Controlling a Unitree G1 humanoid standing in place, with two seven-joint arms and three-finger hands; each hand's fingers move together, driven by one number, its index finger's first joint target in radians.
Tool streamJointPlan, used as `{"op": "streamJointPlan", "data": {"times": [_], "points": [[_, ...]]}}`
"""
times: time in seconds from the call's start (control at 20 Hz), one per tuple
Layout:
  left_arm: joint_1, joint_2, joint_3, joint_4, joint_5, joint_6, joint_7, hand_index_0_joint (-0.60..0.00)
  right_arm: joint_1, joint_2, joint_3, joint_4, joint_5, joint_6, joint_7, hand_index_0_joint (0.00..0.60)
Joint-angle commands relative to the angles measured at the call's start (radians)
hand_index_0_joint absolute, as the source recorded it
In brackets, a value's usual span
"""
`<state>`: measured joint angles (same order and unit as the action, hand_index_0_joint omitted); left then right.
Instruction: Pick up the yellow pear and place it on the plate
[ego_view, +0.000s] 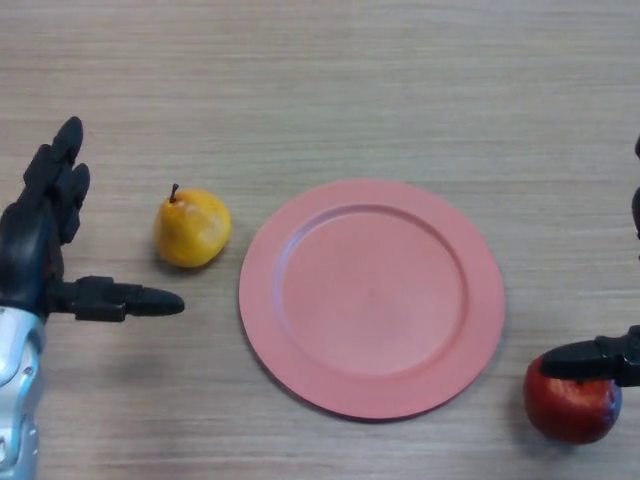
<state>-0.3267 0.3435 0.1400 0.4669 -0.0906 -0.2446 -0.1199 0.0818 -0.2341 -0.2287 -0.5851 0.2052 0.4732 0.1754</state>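
Note:
A yellow pear (191, 228) with a dark stem lies on the wooden table, just left of a round pink plate (300, 250). The plate holds nothing. My left hand (38, 235) is at the left edge, open, its fingers pointing up the table and its thumb stretched toward the pear. It is a short way left of the pear and does not touch it. My right hand (610, 358) shows only at the right edge, its thumb lying over a red apple (570, 405).
The red apple sits on the table by the plate's lower right rim. The wooden table stretches far behind the plate and pear.

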Motion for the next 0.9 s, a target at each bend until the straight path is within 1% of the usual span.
{"op": "streamJointPlan", "data": {"times": [0.05,0.15,0.25,0.3,0.35,0.4,0.5,0.55,0.7,0.75,0.8,0.85,0.9], "points": [[-0.118,0.054,0.019,0.077,0.014,-0.223,0.051,0.0,-0.012,-0.031,-0.067,-0.067,-0.022,-0.128,0.011,0.0],[-0.18,0.05,-0.01,0.212,0.048,-0.291,0.049,0.0,-0.012,-0.029,-0.078,-0.077,-0.032,-0.119,0.016,0.0],[-0.23,0.038,-0.025,0.322,0.08,-0.343,0.057,0.0,-0.017,-0.03,-0.09,-0.085,-0.026,-0.104,0.022,0.0],[-0.267,0.029,-0.033,0.406,0.112,-0.407,0.09,0.0,-0.013,-0.027,-0.094,-0.091,-0.024,-0.102,0.024,0.0],[-0.293,0.03,-0.037,0.457,0.124,-0.417,0.098,0.0,-0.01,-0.025,-0.099,-0.096,-0.016,-0.092,0.025,0.0],[-0.326,0.019,-0.034,0.524,0.134,-0.455,0.136,0.0,-0.011,-0.026,-0.102,-0.096,-0.015,-0.087,0.026,0.0],[-0.368,0.008,-0.05,0.601,0.149,-0.462,0.141,0.0,-0.008,-0.031,-0.105,-0.093,-0.024,-0.086,0.032,0.0],[-0.373,0.001,-0.053,0.615,0.152,-0.464,0.141,0.0,-0.014,-0.031,-0.107,-0.091,-0.023,-0.079,0.031,0.0],[-0.41,-0.009,-0.082,0.694,0.235,-0.501,0.205,0.0,-0.013,-0.032,-0.108,-0.072,-0.039,-0.109,0.035,0.0],[-0.421,-0.011,-0.081,0.717,0.251,-0.504,0.218,0.0,-0.011,-0.034,-0.111,-0.067,-0.042,-0.116,0.039,0.0],[-0.436,-0.018,-0.082,0.743,0.27,-0.504,0.248,0.0,-0.012,-0.032,-0.11,-0.055,-0.049,-0.131,0.04,0.0],[-0.436,-0.024,-0.076,0.744,0.267,-0.491,0.248,0.0,-0.006,-0.033,-0.108,-0.052,-0.055,-0.136,0.044,0.0],[-0.447,-0.029,-0.068,0.757,0.255,-0.473,0.225,0.0,-0.005,-0.035,-0.107,-0.042,-0.066,-0.15,0.048,0.0]]}}
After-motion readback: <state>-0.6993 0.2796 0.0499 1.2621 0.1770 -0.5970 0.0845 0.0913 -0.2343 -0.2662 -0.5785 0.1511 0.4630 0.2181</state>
